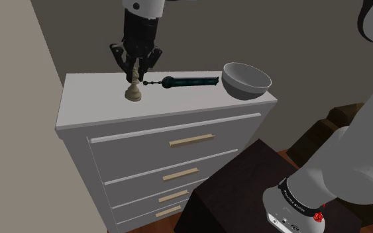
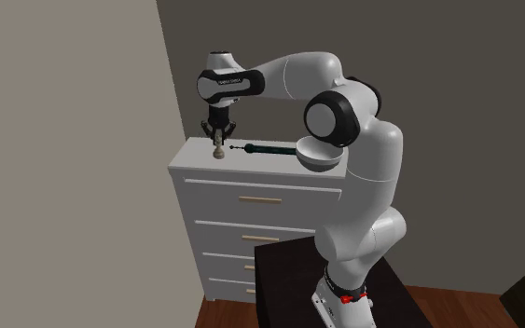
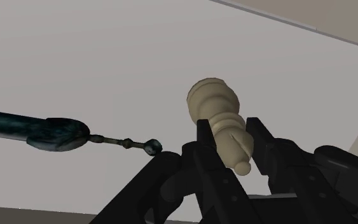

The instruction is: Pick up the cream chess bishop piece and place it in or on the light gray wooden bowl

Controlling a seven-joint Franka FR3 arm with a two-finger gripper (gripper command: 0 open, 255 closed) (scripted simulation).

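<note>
We see the cream bishop (image 1: 133,91) (image 3: 222,121) standing upright on the white dresser (image 1: 99,106), about midway between the front and back edges of its top. The black claw (image 1: 136,71) (image 3: 230,130) comes straight down over the bishop. Its fingers (image 3: 204,137) are drawn in narrow and press on either side of the piece's upper part, so it has hold of the bishop. We cannot tell whether the base has left the surface. Just beside the bishop lies a dark green tool (image 1: 190,81) (image 3: 37,127) with its thin beaded tip pointing at the piece. Beyond the tool's far end from the bishop, the light grey bowl (image 1: 246,81) (image 2: 318,157) sits upright at the dresser's corner. Below the bishop, the dresser's front shows drawers with pale handles (image 1: 191,139). The white arm (image 2: 297,75) arches over from its dark stand (image 1: 238,192) to the bishop.
</note>
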